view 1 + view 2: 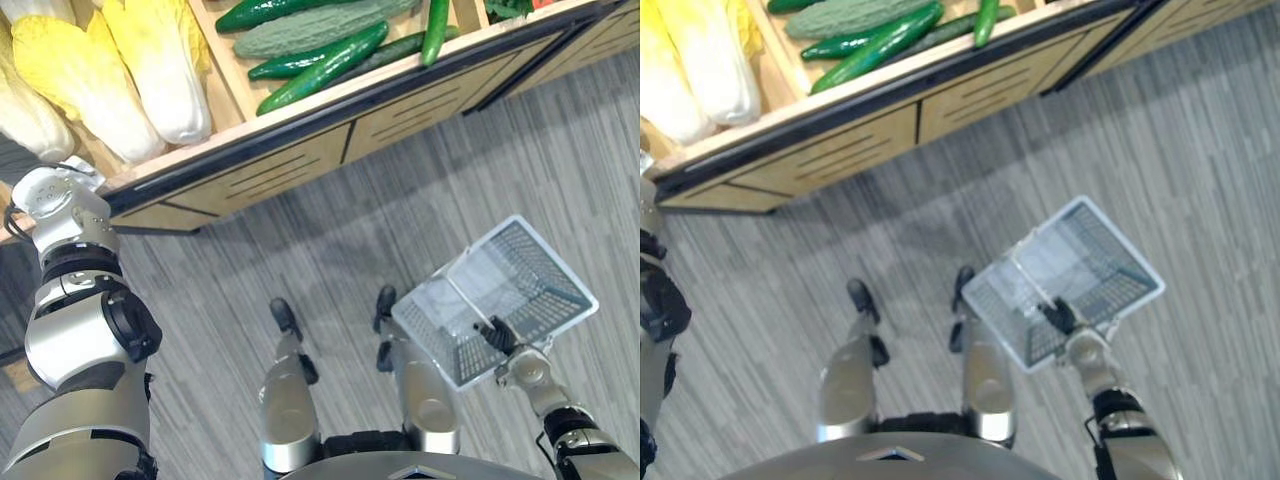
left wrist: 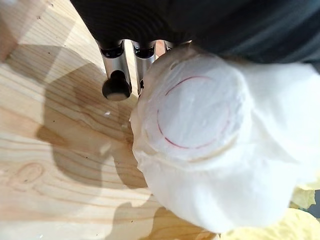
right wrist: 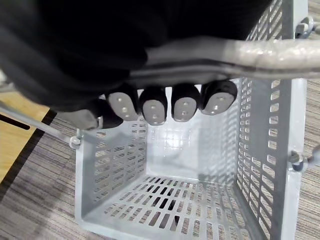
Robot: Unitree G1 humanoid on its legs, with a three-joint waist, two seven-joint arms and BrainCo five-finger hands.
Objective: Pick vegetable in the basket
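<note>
Where the wooden shelf (image 1: 300,150) carries its vegetables, a cabbage (image 2: 200,130) shows its white cut base over the boards, close against the left hand (image 2: 114,65); whether that hand is closed on it I cannot tell; more pale yellow heads (image 1: 150,60) lie beside it in the same bin; dark green cucumbers (image 1: 325,60) fill the next bin along; well apart from these, above the grey striped floor (image 1: 400,210), hangs the grey mesh basket (image 1: 530,270); the right hand (image 3: 115,60) has its fingers (image 3: 185,102) curled tight round the basket's handle (image 3: 260,52).
</note>
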